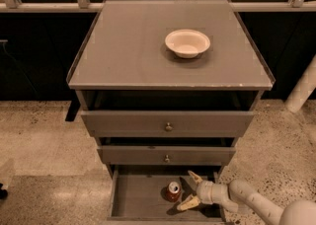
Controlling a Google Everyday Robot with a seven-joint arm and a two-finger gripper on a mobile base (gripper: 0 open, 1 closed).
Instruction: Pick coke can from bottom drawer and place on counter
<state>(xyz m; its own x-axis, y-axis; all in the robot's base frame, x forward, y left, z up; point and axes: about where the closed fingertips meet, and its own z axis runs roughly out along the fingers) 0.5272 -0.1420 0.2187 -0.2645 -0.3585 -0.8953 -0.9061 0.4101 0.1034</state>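
Observation:
The coke can [173, 191], red with a silver top, stands upright on the plank floor of the open bottom drawer [138, 199], right of its middle. My gripper [190, 189] reaches into the drawer from the lower right and is open. One fingertip points up behind the can's right side and the other lies low in front of it. The can sits just left of the gap between the fingers. The counter [123, 46] is the flat grey top of the cabinet above.
A shallow cream bowl [187, 42] rests on the counter, right of centre toward the back. Two closed drawer fronts with round knobs [168, 127] hang over the back of the bottom drawer. Speckled floor surrounds the cabinet; a white post [302, 88] stands at right.

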